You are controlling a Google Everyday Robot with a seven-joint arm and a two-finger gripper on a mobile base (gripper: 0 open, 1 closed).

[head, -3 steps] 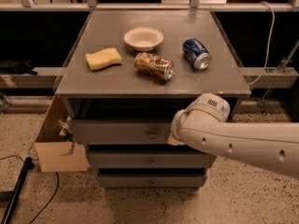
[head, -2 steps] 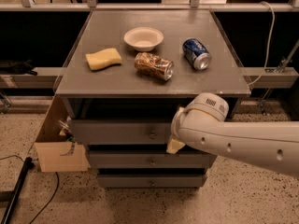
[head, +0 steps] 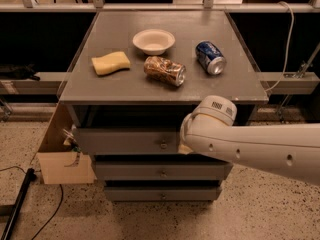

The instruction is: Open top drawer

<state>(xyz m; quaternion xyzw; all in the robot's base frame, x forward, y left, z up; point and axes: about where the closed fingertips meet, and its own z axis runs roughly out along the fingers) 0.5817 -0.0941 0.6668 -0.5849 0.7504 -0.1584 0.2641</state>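
Note:
The top drawer (head: 125, 141) is the tallest grey front of three, just under the tabletop, with a small round knob (head: 163, 145) at its centre. A dark gap shows above its front panel. My white arm (head: 250, 146) reaches in from the right. My gripper (head: 183, 148) is at the drawer front, just right of the knob and at its height, mostly hidden behind the wrist. It does not touch the knob. Two shorter drawer fronts (head: 162, 173) sit below.
On the grey tabletop (head: 235, 84) lie a yellow sponge (head: 110, 63), a white bowl (head: 153, 41), a crushed brown can (head: 164, 70) and a blue can (head: 210, 57). An open cardboard box (head: 62, 166) stands against the cabinet's left side. A black cable (head: 17, 206) lies on the floor.
My wrist has shifted slightly to the left along the drawer front. The drawer and the things on top look unchanged.

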